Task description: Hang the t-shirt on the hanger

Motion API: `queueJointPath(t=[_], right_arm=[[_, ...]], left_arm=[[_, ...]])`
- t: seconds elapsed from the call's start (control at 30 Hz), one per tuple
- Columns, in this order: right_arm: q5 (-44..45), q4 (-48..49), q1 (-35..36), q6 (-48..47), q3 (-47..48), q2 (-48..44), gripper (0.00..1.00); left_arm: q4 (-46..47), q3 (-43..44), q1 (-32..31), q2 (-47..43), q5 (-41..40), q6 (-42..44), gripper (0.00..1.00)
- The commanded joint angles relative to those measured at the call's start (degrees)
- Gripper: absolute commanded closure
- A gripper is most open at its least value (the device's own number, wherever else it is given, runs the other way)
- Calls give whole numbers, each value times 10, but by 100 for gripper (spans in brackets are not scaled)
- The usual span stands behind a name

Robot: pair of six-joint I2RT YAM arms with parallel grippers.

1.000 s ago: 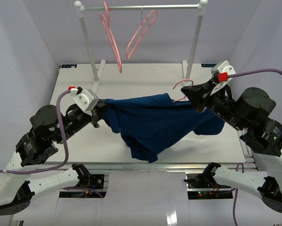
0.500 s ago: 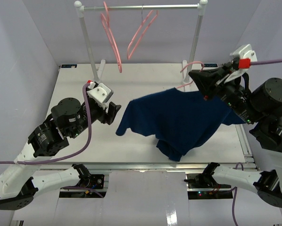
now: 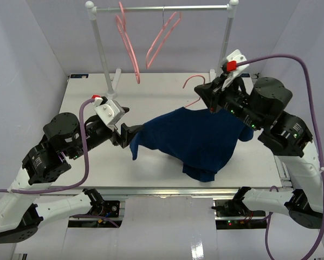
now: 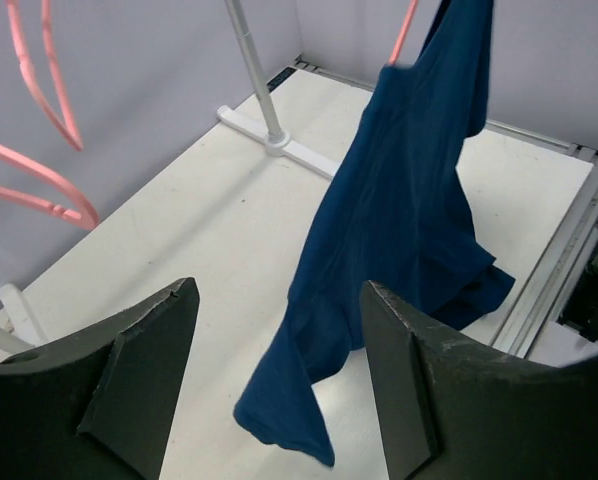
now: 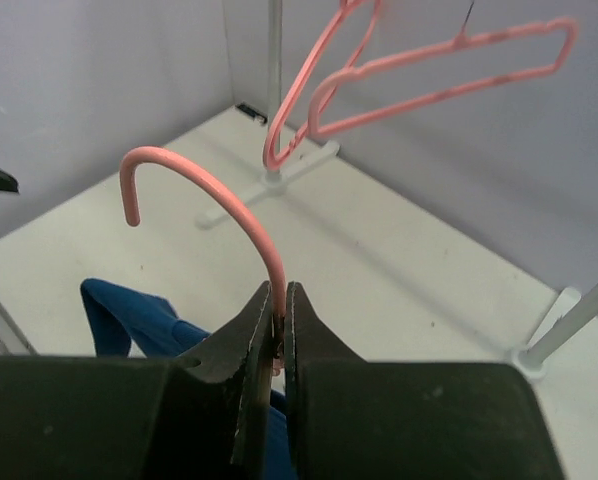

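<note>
The navy t-shirt (image 3: 197,138) hangs from the pink hanger, whose hook (image 3: 193,81) sticks up above my right gripper (image 3: 206,98). The hanger's body is hidden inside the cloth. In the right wrist view the right gripper (image 5: 279,292) is shut on the hook's stem (image 5: 219,190), with blue cloth (image 5: 129,315) below. My left gripper (image 3: 127,135) stands open just left of the shirt's dangling sleeve. The left wrist view shows its fingers (image 4: 139,350) wide apart and empty, the shirt (image 4: 409,200) hanging beyond them with its lower folds in the air above the table.
A white garment rack (image 3: 162,8) stands at the back of the table, carrying two more pink hangers (image 3: 128,43) (image 3: 163,37). Its left foot (image 3: 110,93) rests on the white tabletop. Purple-grey walls close in both sides.
My left gripper has opened and let go of the shirt's sleeve, which now dangles free. The right arm rose with the hanger and shirt, then swung left toward the table's middle.
</note>
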Motion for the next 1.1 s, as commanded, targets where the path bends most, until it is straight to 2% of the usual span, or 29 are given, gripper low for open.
queueJointPath(t=[0.0, 0.23, 0.43, 0.5, 0.57, 0.63, 0.67, 0.7, 0.77, 0.87, 1.07], right_arm=[[-41, 53, 0, 13, -5, -13, 92], [-134, 122, 0, 57, -57, -36, 92], [-136, 136, 0, 70, -59, -44, 92], [-136, 134, -1, 71, -57, -48, 92], [-130, 126, -1, 68, -51, -51, 92], [-117, 118, 0, 64, -47, -54, 92], [-111, 114, -1, 60, -46, -56, 92], [-104, 110, -1, 56, -47, -57, 92], [-90, 103, 0, 47, -49, -60, 92], [-79, 98, -1, 37, -48, -66, 92], [-52, 71, 0, 29, -13, -64, 92]], left_arm=[[10, 41, 0, 29, 70, 16, 23], [22, 66, -1, 105, 144, 13, 16], [42, 38, 0, 121, 165, 16, 23], [45, 22, 0, 115, 156, 20, 37], [46, 17, 0, 105, 142, 23, 62], [48, 13, 0, 89, 120, 22, 80], [48, 11, 0, 82, 116, 23, 79], [48, 9, 0, 75, 111, 23, 72], [47, 5, 0, 62, 100, 24, 46], [34, -4, 0, 43, 96, 29, 24], [-7, -24, 0, 18, 57, 28, 22]])
